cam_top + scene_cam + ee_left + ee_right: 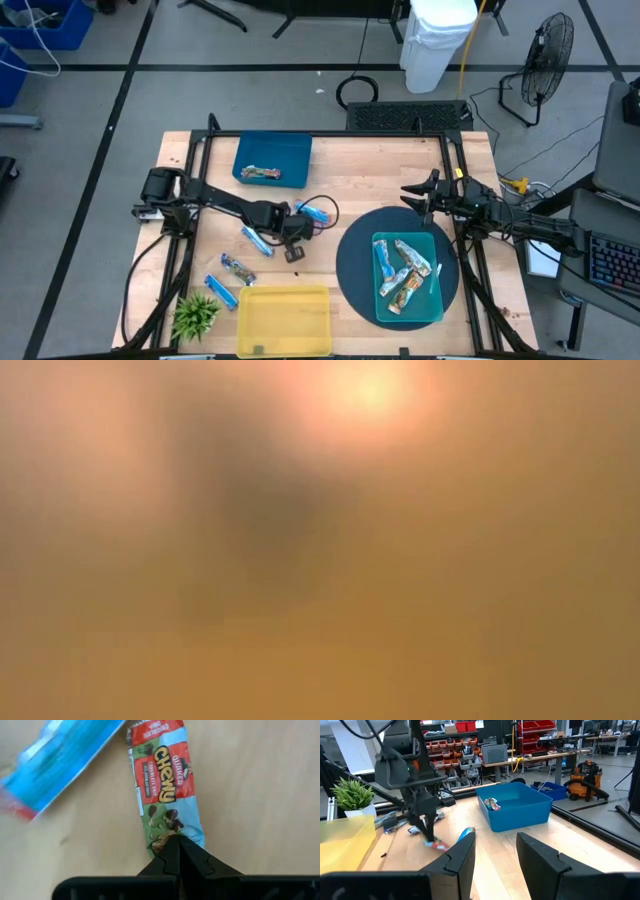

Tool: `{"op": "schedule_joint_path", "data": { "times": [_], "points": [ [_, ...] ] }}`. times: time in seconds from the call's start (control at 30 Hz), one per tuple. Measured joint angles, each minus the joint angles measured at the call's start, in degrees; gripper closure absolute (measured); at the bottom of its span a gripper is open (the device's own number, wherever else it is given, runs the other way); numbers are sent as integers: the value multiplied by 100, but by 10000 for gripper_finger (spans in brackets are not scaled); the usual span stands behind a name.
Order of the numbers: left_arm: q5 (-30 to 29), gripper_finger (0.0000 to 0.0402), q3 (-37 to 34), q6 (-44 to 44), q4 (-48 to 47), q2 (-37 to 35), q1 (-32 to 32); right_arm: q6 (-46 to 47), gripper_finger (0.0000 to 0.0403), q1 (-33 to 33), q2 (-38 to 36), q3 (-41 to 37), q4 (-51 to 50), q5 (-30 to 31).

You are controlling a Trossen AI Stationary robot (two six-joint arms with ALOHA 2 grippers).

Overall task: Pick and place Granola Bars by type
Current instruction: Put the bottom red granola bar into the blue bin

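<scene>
Red-green Chewy bar [165, 795] pinched at its end by left gripper [177, 851], mid-table w/ a blue bar [60, 762] just beside. Right gripper [495, 852] part open, empty, far right.

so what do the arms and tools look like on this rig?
Both arms are dark, nearly black, with jointed links and dark cables alongside. The left tool has matte black fingers with stepped, angular tips. The right tool has two broad, flat black fingers. No markings visible.
</scene>
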Motion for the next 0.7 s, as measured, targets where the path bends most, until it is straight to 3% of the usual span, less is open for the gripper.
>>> {"op": "schedule_joint_path", "data": {
  "times": [0.13, 0.53, 0.7],
  "points": [
    [-349, 392, 0, -136, -166, -110, 4, 0, 268, 0, 15, 0, -2, 0],
    [-274, 397, 6, 70, 266, -98, 8, 0, 268, 0, 35, -2, -2, 0],
    [-433, 350, 6, 25, 285, -100, 8, 0, 268, 2, 35, 0, -4, 0]
  ]
}}
